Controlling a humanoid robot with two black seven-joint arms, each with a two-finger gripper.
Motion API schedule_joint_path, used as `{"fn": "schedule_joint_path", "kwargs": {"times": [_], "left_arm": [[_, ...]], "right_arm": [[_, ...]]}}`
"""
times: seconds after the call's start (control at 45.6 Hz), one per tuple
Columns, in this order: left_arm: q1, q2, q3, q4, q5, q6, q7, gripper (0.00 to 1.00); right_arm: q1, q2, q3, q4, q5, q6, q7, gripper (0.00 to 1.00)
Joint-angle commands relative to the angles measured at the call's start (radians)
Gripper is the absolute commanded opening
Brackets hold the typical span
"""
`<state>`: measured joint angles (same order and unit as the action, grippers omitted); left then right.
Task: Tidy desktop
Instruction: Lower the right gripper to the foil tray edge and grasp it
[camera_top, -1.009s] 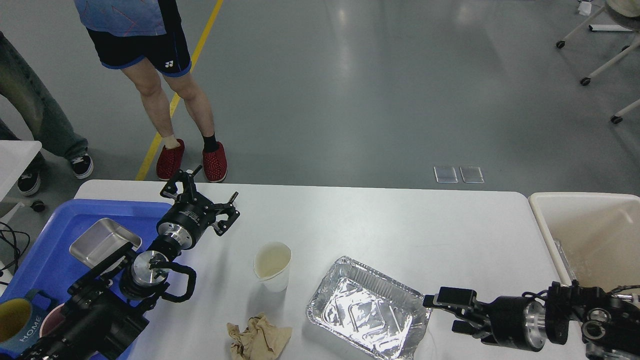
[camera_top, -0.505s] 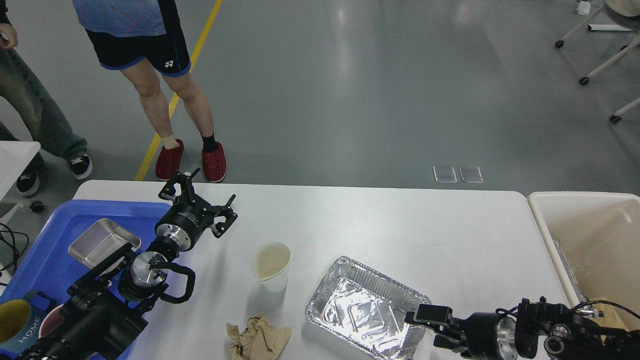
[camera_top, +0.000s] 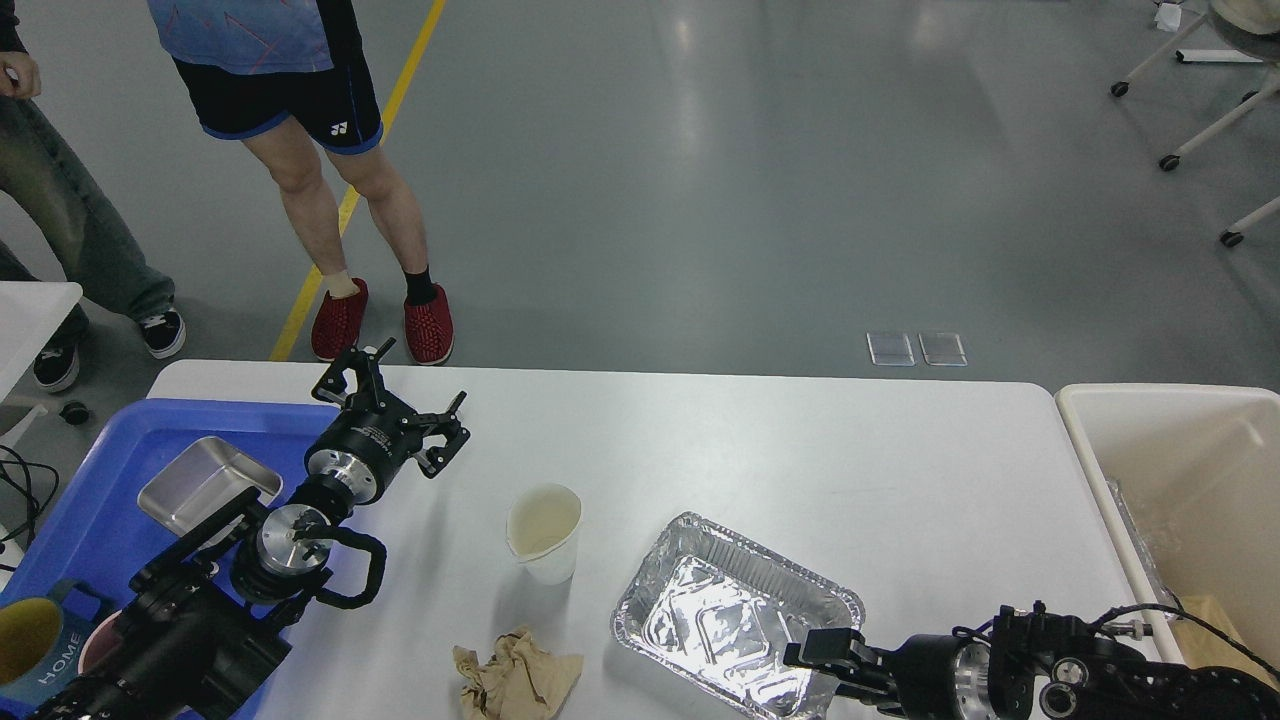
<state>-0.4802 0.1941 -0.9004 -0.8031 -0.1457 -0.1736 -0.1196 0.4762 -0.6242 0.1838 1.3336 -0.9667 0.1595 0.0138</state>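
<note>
Over desktop (camera_top: 760, 440) | left hand (camera_top: 395, 395) spread wide | right hand (camera_top: 825, 660) low, at foil tray (camera_top: 720, 615)

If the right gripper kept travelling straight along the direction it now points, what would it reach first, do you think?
The right gripper points left, low over the desktop, and its tip already overlaps the near right corner of the foil tray. It would most likely meet that tray's rim first, though height above the rim is unclear.

Mug (camera_top: 30, 640) cut by left edge, right pincer (camera_top: 815, 665) hiding foil tray (camera_top: 700, 610) corner
</note>
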Motion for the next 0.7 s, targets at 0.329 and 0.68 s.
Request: {"fn": "schedule_joint_path", "kwargs": {"times": [0.329, 0.68], "left_arm": [[0.000, 0.001, 0.000, 0.001, 0.000, 0.006, 0.000, 0.97], [0.011, 0.001, 0.000, 0.001, 0.000, 0.006, -0.006, 0.97]], "right_arm": [[0.001, 0.063, -0.015, -0.103, -0.009, 0.002, 0.002, 0.00], [0.156, -0.006, -0.018, -0.106, -0.009, 0.055, 0.003, 0.00]]}}
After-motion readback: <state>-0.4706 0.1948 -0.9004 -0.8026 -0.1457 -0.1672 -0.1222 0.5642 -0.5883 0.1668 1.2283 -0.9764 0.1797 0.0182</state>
